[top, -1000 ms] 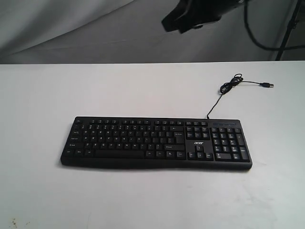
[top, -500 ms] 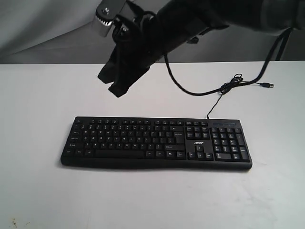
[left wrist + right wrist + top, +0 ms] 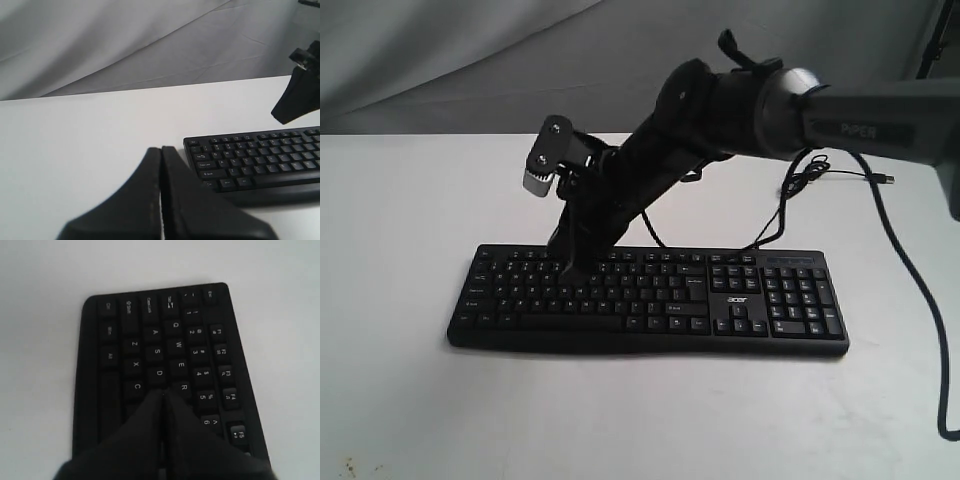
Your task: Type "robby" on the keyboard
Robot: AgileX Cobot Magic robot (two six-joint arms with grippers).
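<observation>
White tabletop (image 3: pixel 400 400) is seen under grey drapery. Left of the keyboard (image 3: pixel 760 300), lying centrally, the left tool (image 3: pixel 161 149) is held closed, empty. The right tool (image 3: pixel 572 270), likewise closed and empty, is lowered tip-first beside the R key (image 3: pixel 183 387).

White "acer" sits on the keyboard (image 3: pixel 650 312), whose keys (image 3: pixel 178 345) read Q, W, E, R. "PIPER" marks the right arm (image 3: pixel 860 128), upper right.

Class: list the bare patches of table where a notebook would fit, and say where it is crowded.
Free: the wide table strip in front of the keyboard, the stretch left of it, and behind its left end. Crowded: behind its right half, where the cable coils, and above the letter keys, under the right gripper.
</observation>
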